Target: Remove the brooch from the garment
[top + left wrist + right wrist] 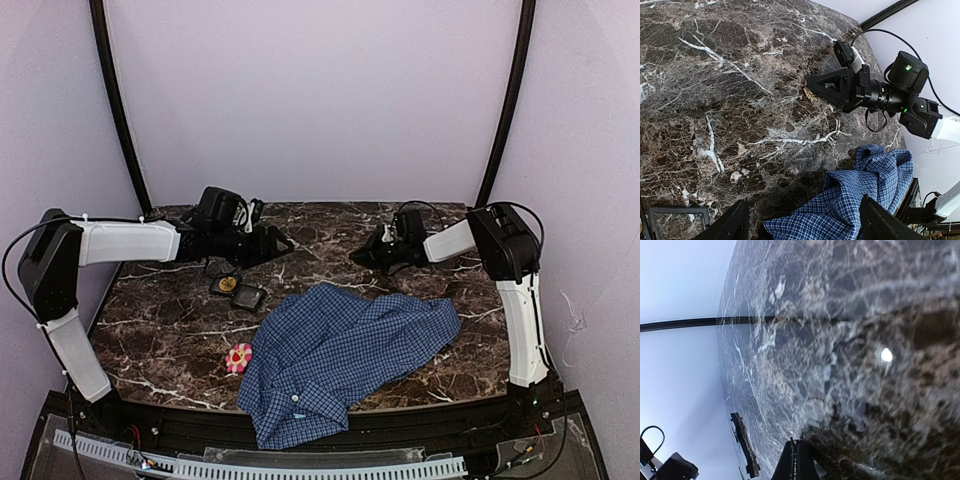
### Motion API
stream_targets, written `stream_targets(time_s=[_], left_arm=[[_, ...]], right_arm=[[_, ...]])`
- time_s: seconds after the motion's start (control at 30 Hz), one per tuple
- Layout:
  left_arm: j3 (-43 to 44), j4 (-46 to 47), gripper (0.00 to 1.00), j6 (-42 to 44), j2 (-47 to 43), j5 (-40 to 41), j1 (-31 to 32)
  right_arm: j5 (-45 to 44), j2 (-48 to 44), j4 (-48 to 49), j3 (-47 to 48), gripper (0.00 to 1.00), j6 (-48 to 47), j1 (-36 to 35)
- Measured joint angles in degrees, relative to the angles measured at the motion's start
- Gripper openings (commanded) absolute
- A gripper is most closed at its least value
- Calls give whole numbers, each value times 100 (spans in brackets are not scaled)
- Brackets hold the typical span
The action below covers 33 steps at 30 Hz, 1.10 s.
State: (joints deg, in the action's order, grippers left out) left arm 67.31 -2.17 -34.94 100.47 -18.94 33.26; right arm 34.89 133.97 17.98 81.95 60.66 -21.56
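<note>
A blue checked shirt (345, 350) lies crumpled at the front middle of the marble table (170, 330). It also shows in the left wrist view (865, 195). A pink flower brooch (238, 358) lies at the shirt's left edge; I cannot tell if it is pinned to the cloth. My left gripper (283, 243) hovers at the back left, open and empty (805, 227), with bare marble below its jaws. My right gripper (357, 258) is shut, its tip low on the bare marble at the back middle (799, 446), away from the shirt.
A small round gold item (227, 284) and a dark flat case (248, 297) lie left of the shirt, under the left arm. A black frame (675, 220) shows at the left wrist view's bottom corner. Black posts stand at the back corners.
</note>
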Motion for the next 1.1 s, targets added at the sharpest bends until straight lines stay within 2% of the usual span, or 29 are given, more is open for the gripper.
stream_targets(time_s=[0.47, 0.77, 0.93, 1.1], left_arm=[[-72, 518, 76, -315, 72, -39, 0], [-72, 732, 75, -518, 433, -219, 0], [-61, 907, 74, -496, 570, -302, 0], [332, 931, 73, -162, 920, -238, 17]], right_arm=[[-20, -380, 557, -826, 0, 715, -662], [-37, -380, 776, -883, 0, 1034, -1075], [-297, -719, 256, -879, 0, 669, -1058], [-798, -1777, -385, -892, 0, 50, -831]])
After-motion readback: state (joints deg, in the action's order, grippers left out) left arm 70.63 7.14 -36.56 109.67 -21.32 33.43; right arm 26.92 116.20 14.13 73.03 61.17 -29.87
